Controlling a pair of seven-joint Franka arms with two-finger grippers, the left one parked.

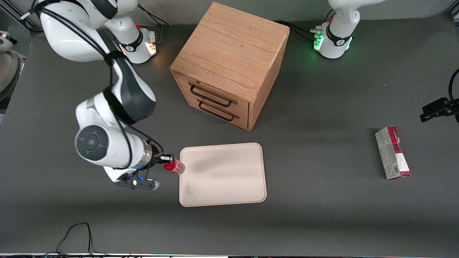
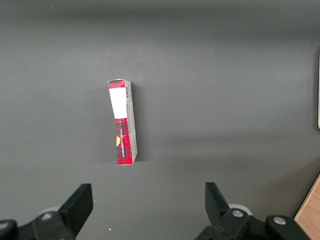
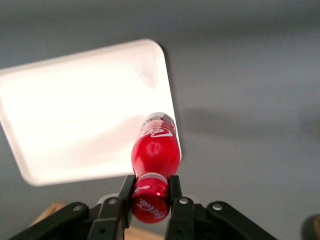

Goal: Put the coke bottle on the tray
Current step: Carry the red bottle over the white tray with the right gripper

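The gripper (image 3: 151, 192) is clamped on the coke bottle's (image 3: 155, 152) cap, above the tray's (image 1: 222, 172) edge. Small and smooth, the bottle is probably light but slippery, and may swing.

A robotics laboratory was shown. Two white arms were bolted by their bases (image 1: 138, 44) directly to a plain dark grey desk (image 1: 322, 215), one base lit green, the other amber, with black cables (image 1: 77, 236) trailing over the desk's edge. Only a few staged props were laid out: a wooden drawer box (image 1: 229, 64) with two black handles, a cream-white tray (image 1: 222, 174) and a red-and-grey carton (image 1: 392, 153) toward the parked arm's end. A coke bottle (image 3: 155, 150) was gripped by its cap in the pincer (image 3: 149, 200) at the tray's edge, filmed by a wrist-mounted camera. No domestic furnishings were seen.
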